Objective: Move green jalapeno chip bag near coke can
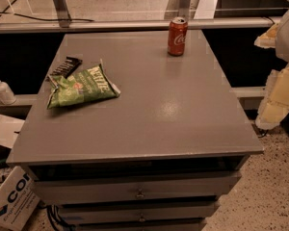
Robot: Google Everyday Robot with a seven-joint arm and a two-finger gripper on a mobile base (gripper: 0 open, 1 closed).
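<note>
The green jalapeno chip bag (pixel 82 86) lies flat on the left side of the grey cabinet top (pixel 164 114), crinkled, with white lettering and a small red patch. The coke can (pixel 177 36) stands upright near the far edge, right of the middle, well apart from the bag. My gripper (pixel 274 105) hangs at the right edge of the view, beyond the cabinet's right side and off its top, far from both the bag and the can. It holds nothing that I can see.
A small black ridged object (pixel 66 67) lies just behind the bag at the left edge. A white pump bottle (pixel 2 89) stands on a ledge to the left. Cardboard boxes (pixel 12 196) sit on the floor at lower left. Drawers (pixel 139 189) front the cabinet.
</note>
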